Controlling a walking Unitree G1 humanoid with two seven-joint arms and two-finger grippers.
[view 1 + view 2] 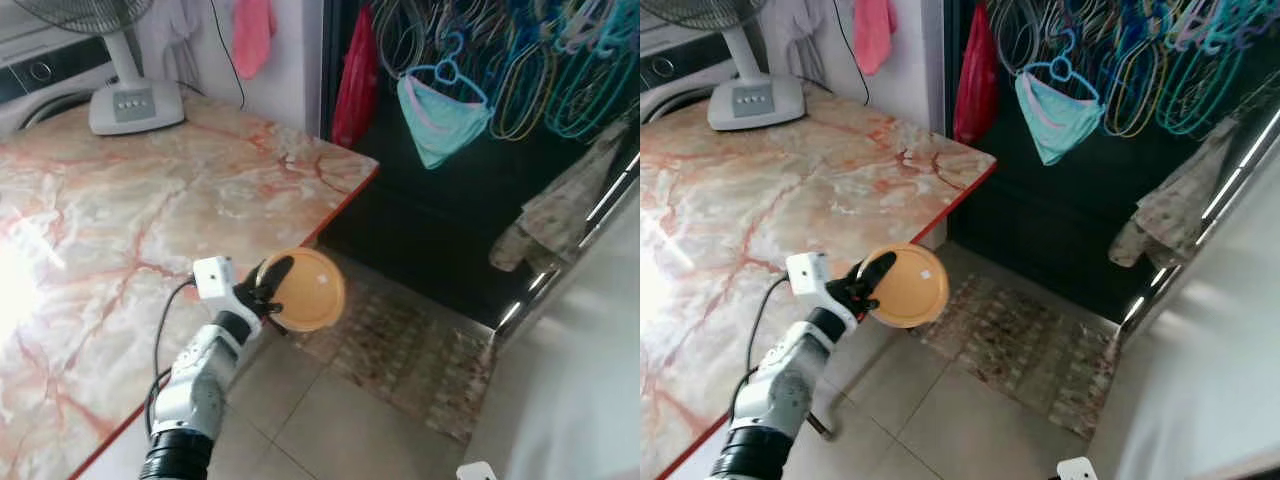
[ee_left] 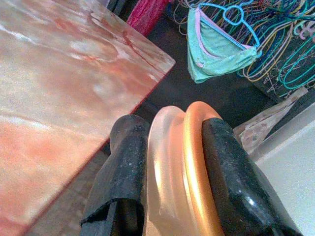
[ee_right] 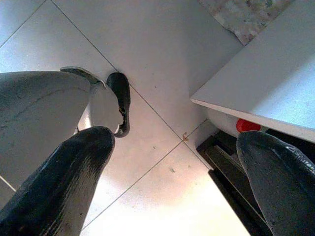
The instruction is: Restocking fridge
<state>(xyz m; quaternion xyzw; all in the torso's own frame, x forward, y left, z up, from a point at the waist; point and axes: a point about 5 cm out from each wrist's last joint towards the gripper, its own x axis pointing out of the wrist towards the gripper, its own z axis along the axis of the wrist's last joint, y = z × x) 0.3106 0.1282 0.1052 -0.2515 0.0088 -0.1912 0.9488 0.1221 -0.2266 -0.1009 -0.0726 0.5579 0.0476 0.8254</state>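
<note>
My left gripper (image 1: 268,287) clamps a round orange plastic lidded container (image 1: 310,290); my right gripper (image 3: 172,196) hangs wide, empty. I judge it not yet stocked.

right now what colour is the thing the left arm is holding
Orange, a round lid-like disc clamped in the left end effector; clearest in the left eye view.

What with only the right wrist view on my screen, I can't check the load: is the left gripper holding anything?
Observer: Yes, the left gripper is shut on a round orange container.
Operator: Is it over the table?
Observer: No, it is held past the marble table edge, above the tiled floor.
Operator: Anything on the floor ahead?
Observer: A patterned mat lies just beyond the container.
</note>
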